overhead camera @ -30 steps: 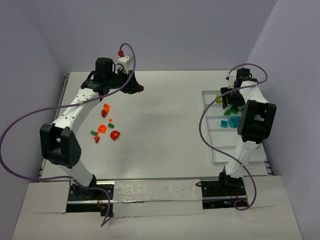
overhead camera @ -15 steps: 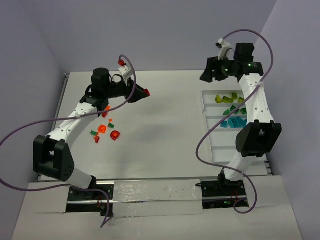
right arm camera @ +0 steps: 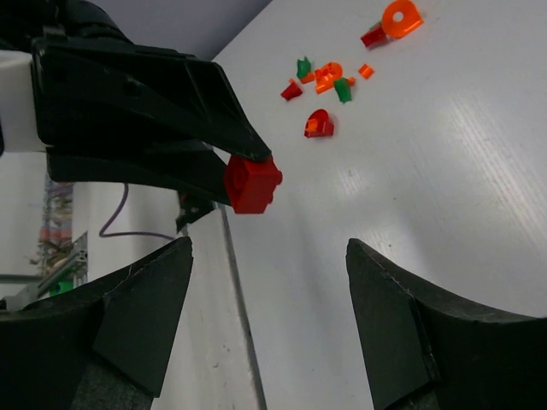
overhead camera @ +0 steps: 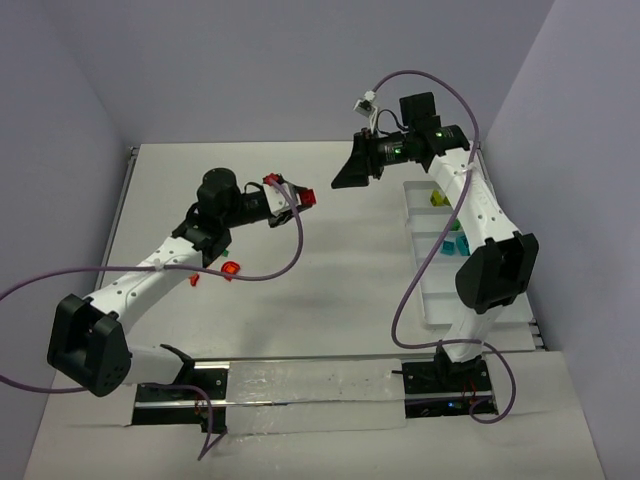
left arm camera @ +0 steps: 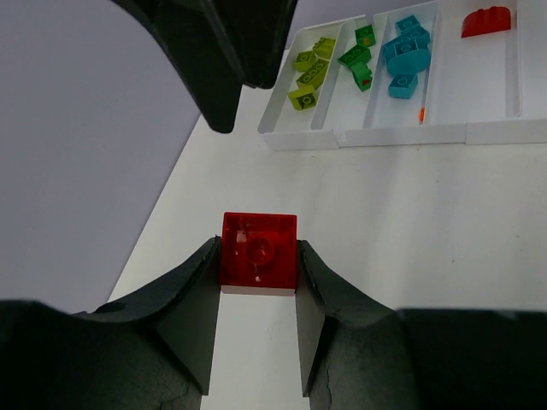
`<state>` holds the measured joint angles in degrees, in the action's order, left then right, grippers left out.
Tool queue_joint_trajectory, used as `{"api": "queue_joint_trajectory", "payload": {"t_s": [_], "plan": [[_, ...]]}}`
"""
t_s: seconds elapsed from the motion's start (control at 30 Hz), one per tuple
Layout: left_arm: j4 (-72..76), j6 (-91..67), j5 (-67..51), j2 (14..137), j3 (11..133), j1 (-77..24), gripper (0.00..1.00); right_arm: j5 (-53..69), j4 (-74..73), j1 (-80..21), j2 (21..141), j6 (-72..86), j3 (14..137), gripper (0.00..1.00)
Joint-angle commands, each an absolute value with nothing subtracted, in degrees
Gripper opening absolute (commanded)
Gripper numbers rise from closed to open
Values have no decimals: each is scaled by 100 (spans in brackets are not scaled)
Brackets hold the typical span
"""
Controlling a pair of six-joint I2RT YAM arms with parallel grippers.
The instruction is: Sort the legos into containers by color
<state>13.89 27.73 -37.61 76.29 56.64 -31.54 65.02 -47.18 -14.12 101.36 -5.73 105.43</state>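
My left gripper (overhead camera: 297, 196) is shut on a red lego (left arm camera: 259, 253) and holds it in the air above the middle of the table. Facing it from the right, a short gap away, my right gripper (overhead camera: 343, 178) stands open and empty. In the right wrist view that red lego (right arm camera: 253, 182) sits just beyond the open right gripper (right arm camera: 269, 246), above and left of the gap. The white containers tray (overhead camera: 425, 295) lies at the right. It holds lime legos (left arm camera: 311, 70), green legos (left arm camera: 355, 57), teal legos (left arm camera: 403, 58) and a red piece (left arm camera: 487, 21) in separate compartments.
Loose red and orange legos (right arm camera: 321, 124) lie on the table at the left, partly hidden under the left arm in the top view; two red pieces and a bit of a green one show there. Purple cables loop off both arms. Walls close in on the back and both sides.
My left arm has carried the red lego rightward toward the table's middle. My right arm has swung left from over the tray to face it, and its jaws have opened wider.
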Motion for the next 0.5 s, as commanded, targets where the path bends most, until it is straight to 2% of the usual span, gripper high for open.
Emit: {"api": "queue_joint_trajectory", "payload": {"t_s": [0.0,0.47], "plan": [[1856,3262,-3466,7409,5590,-3397,0,6971,-4650,-1585,10143,-527,10759,79],[2349,3278,-3227,7435,5583,-3668,0,6907,-4991,-1909,10328,-951,10652,78]]}}
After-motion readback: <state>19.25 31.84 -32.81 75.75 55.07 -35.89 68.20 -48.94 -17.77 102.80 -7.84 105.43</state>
